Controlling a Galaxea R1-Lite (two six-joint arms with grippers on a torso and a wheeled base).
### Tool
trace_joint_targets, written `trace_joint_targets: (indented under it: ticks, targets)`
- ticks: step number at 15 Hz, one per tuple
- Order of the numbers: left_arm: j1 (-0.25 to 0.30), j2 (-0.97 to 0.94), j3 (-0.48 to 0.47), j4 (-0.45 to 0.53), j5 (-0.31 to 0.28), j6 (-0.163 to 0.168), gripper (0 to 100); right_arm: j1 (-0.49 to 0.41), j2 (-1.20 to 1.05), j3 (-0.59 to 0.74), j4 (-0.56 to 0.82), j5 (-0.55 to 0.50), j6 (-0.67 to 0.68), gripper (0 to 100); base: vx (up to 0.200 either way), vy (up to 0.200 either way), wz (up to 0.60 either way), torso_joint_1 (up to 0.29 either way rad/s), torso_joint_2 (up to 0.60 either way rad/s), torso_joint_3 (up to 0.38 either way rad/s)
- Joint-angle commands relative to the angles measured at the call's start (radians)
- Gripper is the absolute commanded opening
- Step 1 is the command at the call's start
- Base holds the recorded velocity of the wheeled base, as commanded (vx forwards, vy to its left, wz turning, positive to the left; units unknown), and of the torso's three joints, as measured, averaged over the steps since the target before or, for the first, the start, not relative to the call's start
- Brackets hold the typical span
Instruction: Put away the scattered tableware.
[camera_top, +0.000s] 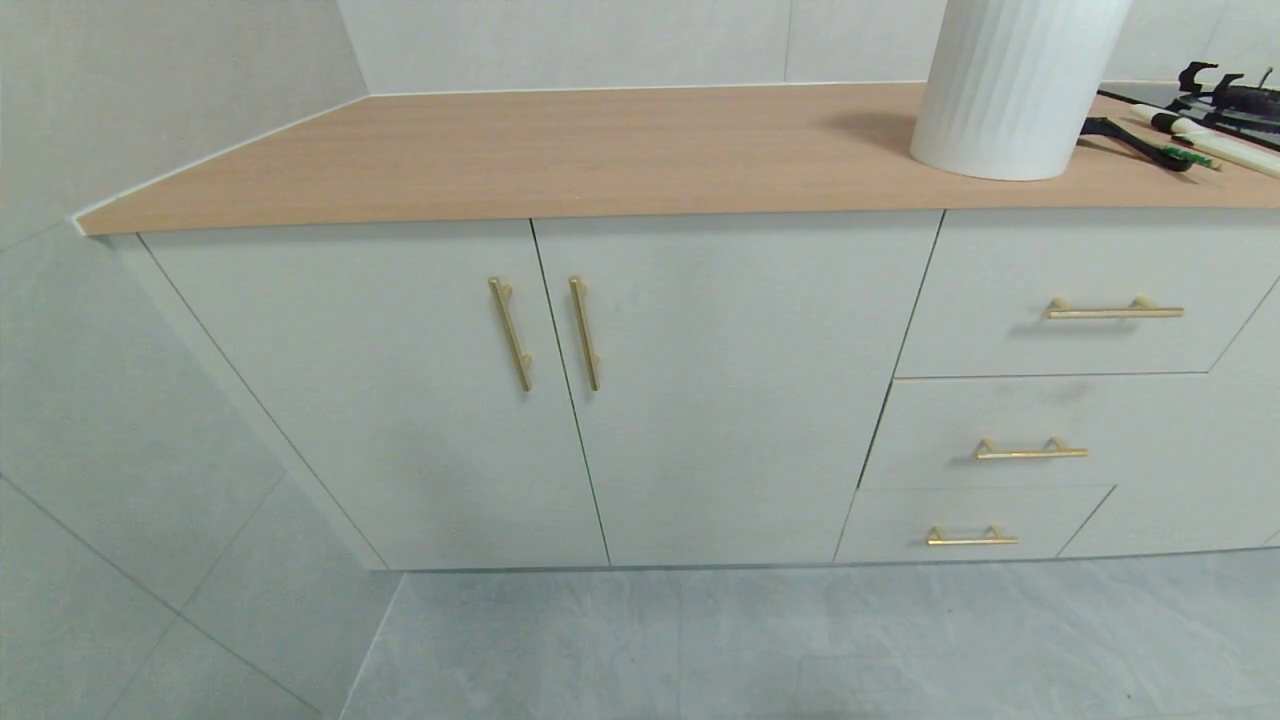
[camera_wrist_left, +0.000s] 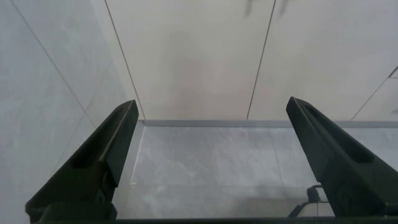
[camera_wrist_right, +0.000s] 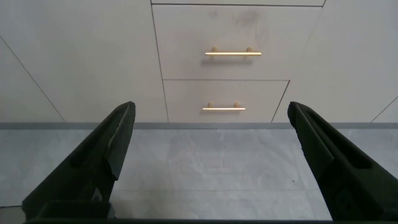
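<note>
The left fingers are dark and wedge-shaped. They are spread wide apart, gripping nothing, over grey stone-look floor in front of the plinth and the smooth pale doors. The right fingers are spread just as wide and also grip nothing. They face the two lower drawers, each with a slim brass bar handle. In the head view, open floor runs along the whole cabinet front. A tiled wall closes off the left side and meets the cabinet at an angle. Two upright handles sit close on either side of the door seam. The wood-grain worktop has a straight front edge. The tableware, utensils with dark and pale handles, lies at its far right, just beside a ribbed white container.
</note>
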Motion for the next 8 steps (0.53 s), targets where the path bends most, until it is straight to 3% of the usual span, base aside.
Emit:
trace_joint_targets:
  ticks: [1, 3, 8]
  targets:
    - [0.0, 0.001, 0.0, 0.0, 0.001, 0.001, 100, 0.0, 0.002, 0.0, 0.001, 0.0, -0.001, 100, 0.0, 0.0, 0.0, 0.0, 0.0, 0.0]
    - [0.0, 0.001, 0.0, 0.0, -0.001, -0.001, 100, 0.0, 0.002, 0.0, 0.001, 0.0, -0.001, 100, 0.0, 0.0, 0.0, 0.0, 0.0, 0.0]
    - [0.0, 0.001, 0.0, 0.0, -0.001, 0.001, 100, 0.0, 0.002, 0.0, 0.001, 0.0, -0.001, 100, 0.0, -0.2, 0.0, 0.002, 0.0, 0.003]
